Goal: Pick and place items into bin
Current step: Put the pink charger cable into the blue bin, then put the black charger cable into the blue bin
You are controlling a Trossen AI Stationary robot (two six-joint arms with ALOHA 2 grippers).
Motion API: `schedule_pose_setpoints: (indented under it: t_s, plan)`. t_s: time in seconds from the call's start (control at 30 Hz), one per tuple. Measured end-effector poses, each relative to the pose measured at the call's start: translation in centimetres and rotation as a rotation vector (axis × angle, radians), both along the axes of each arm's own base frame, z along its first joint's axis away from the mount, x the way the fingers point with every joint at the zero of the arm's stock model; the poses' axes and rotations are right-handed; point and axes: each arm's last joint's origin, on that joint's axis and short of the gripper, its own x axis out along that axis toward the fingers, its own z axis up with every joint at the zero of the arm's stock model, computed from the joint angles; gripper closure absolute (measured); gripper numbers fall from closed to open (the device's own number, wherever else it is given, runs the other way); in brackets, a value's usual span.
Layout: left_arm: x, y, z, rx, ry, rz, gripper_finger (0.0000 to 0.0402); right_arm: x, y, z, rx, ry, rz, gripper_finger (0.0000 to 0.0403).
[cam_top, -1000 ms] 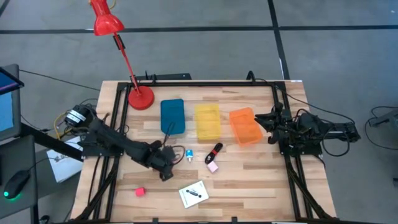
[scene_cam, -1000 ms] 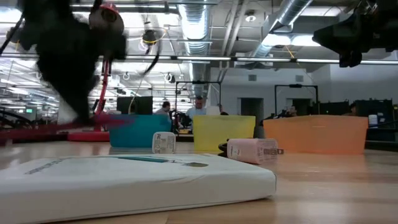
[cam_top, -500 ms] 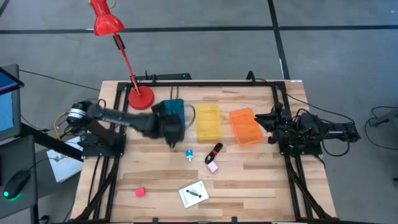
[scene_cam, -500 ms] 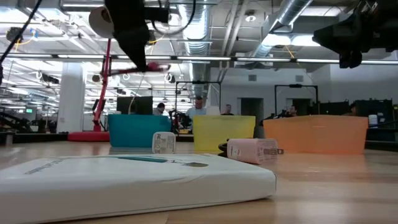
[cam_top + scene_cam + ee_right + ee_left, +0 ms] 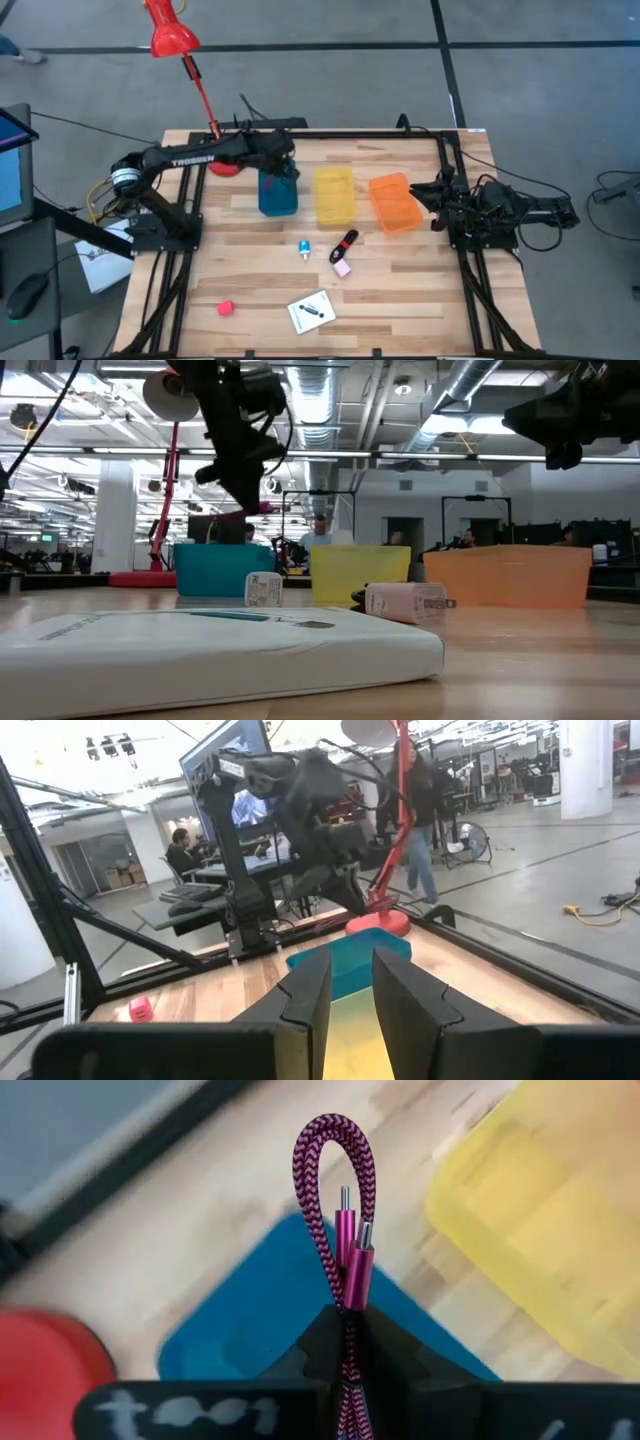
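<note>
The table [image 5: 400,290] is seen from straight overhead in the high view. From the low view it is viewed level, close behind a white card [image 5: 220,650], facing the bins. The blue bin [image 5: 277,190] is shared by all four views; the left wrist view sits nearest.

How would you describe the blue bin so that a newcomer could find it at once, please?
On the wooden table three bins stand in a row. The blue bin is the one nearest the red lamp base, beside the yellow bin; the left pincer holds a cord above it.
</note>
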Motion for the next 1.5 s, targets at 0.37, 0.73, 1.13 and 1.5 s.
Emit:
schedule_pose_setpoints:
  t_s: [0.37,0.73,1.13,1.5]
  plan:
    - [2.0,-1.3,-6.4,-0.055,0.130,-0.019,0.0388,0.0,0.0,0.0,-0.041,0.009,-0.005,0.0333]
    - [3.1,-0.8,-11.0,-0.121,0.225,0.015,0.0384,0.0,0.0,0.0,-0.034,0.009,-0.003,0.0333]
    - [2.9,-0.9,-10.3,-0.109,0.227,-0.025,0.0339,0.0,0.0,0.0,-0.034,0.008,-0.003,0.0333]
    - [3.2,-1.1,-8.6,-0.140,0.290,-0.114,0.0276,0.0,0.0,0.0,-0.034,0.006,-0.003,0.0333]
